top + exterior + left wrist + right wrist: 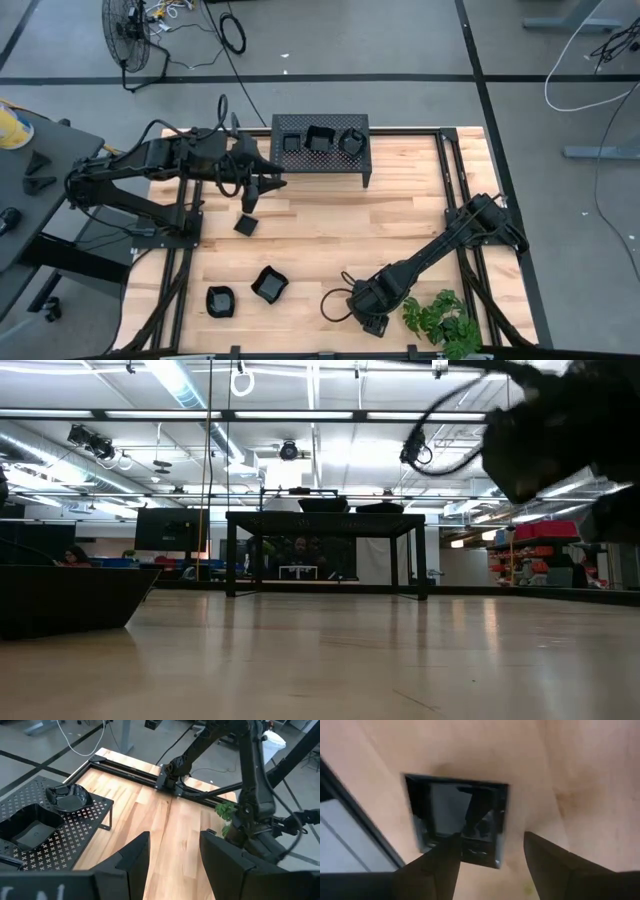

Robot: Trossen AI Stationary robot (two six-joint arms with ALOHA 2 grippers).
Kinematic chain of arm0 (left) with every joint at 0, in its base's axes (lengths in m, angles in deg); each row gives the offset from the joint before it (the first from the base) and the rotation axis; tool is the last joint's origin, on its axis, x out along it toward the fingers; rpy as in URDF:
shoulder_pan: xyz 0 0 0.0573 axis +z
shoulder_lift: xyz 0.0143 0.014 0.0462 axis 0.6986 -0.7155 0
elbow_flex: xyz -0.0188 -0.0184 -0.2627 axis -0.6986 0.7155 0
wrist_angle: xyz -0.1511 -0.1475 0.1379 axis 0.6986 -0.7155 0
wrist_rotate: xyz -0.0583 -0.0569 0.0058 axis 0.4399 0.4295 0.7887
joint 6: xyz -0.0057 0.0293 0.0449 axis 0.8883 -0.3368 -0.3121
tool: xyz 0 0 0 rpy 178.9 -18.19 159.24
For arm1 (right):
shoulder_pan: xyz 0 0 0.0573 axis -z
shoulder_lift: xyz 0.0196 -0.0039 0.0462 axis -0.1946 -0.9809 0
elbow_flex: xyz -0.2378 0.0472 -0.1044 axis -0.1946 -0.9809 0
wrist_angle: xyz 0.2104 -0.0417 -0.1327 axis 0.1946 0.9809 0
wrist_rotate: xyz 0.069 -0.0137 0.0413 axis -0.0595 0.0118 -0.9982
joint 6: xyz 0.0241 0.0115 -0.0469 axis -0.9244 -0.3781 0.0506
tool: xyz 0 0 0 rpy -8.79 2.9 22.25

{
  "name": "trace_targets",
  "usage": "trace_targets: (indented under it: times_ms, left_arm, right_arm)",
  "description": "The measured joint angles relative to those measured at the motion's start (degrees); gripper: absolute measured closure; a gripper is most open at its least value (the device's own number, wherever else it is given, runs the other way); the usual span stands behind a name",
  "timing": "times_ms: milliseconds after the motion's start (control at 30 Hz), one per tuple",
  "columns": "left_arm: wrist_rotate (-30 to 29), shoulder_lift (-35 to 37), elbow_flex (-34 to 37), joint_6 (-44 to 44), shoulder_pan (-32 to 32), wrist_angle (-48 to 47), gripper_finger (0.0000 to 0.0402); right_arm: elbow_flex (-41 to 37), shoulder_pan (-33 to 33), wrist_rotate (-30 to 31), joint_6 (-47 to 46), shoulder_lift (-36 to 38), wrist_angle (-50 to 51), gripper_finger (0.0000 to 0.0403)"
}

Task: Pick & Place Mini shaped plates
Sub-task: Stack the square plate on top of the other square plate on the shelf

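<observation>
1. We can read no brand, label or writing anywhere.
2. We count seven glossy black mini plates: three on the perforated metal stand (320, 150) at the worktop's (400, 225) far edge, three loose (246, 225) toward the left and near-left, and a square one (457, 822) under the right tool.
3. The left tool (268, 184) hovers beside the stand, fingers apart, empty.
4. The right tool (372, 320) hangs low at the near edge, fingers spread, gripping nothing, beside a leafy plant (440, 320).
</observation>
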Motion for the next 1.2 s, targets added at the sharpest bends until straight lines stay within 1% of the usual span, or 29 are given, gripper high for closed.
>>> trace_targets:
  times_ms: [100,300,400,867,1000,1200]
  left_arm:
    - [0.0,0.0,0.0,1.0,0.0,-0.3,0.0225]
    - [0.0,0.0,0.0,1.1,0.0,-0.3,0.0225]
    - [-0.1,0.0,0.0,1.1,0.0,-0.3,0.0225]
    - [-0.2,0.0,0.0,1.1,0.0,-0.3,0.0225]
    - [-0.2,0.0,0.0,1.0,0.0,-0.3,0.0225]
    - [-0.2,0.0,0.0,1.0,0.0,-0.3,0.0225]
  right_arm:
    - [-2.2,0.0,-0.8,-0.5,0.6,-3.2,0.0188]
    - [-4.3,0.0,-1.2,-0.7,1.6,-6.1,0.0189]
    - [-5.2,0.1,-2.0,-0.7,1.7,-7.3,0.0199]
    - [-5.8,0.5,-2.3,-0.2,1.8,-7.8,0.0315]
    - [-5.8,0.5,-2.3,-1.0,1.7,-8.2,0.0338]
    - [-5.8,0.5,-2.4,-1.1,1.6,-10.1,0.0361]
